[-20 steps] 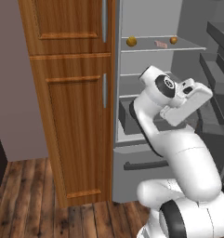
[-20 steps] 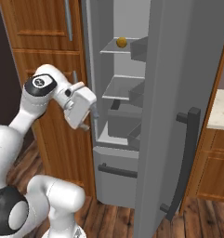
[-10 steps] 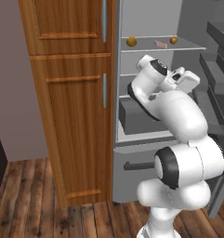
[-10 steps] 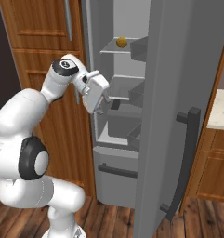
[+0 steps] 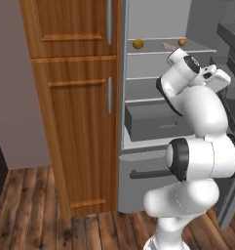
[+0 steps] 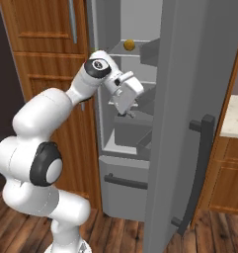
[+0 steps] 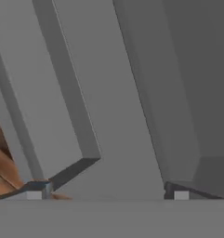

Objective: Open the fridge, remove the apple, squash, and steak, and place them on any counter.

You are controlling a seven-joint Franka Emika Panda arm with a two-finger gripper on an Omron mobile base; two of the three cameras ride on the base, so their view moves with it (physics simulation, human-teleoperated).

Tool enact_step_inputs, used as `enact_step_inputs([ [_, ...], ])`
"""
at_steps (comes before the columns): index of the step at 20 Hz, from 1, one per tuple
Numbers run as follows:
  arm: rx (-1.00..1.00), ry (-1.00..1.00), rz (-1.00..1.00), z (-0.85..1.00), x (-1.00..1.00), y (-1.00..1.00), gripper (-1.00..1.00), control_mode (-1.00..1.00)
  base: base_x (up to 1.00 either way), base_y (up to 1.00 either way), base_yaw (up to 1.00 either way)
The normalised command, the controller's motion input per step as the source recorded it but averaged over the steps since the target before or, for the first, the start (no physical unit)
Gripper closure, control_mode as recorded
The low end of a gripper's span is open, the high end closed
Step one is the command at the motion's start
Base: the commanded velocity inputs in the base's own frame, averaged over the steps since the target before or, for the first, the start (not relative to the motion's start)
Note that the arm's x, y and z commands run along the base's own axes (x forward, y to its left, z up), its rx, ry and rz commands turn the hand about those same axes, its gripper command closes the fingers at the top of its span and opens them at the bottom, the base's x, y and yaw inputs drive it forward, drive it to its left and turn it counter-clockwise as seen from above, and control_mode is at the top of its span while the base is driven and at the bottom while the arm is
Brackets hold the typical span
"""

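While the fridge (image 5: 153, 122) stands open, its door handle (image 6: 199, 173) runs vertical.

The white arm (image 6: 51, 113) bends forward at chest height, its jaws spread wide with nothing between them.

The fridge (image 5: 153, 127) sits right of the cabinet (image 5: 75, 112), door (image 6: 189, 123) swung open to the right. On the top shelf (image 5: 163, 51): squash (image 5: 138, 43) at the left, steak (image 5: 168, 45) in the middle, apple (image 5: 182, 42) at the right. The arm reaches in below that shelf, above the drawer (image 5: 148, 168). A kitchen counter (image 6: 234, 118) lies beyond the door.
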Motion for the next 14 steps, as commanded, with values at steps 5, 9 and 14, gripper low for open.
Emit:
enact_step_inputs([
  [5,0.0,-0.2,0.0,0.01,0.0,-1.0,-1.0,-1.0,0.0,0.0,0.0],
  [9,0.04,-0.23,0.0,0.19,-0.09,-1.0,-1.0,-1.0,0.0,0.0,0.0],
  [14,0.19,-0.23,0.06,0.32,0.0,-0.37,-1.0,-1.0,0.0,0.0,0.0],
])
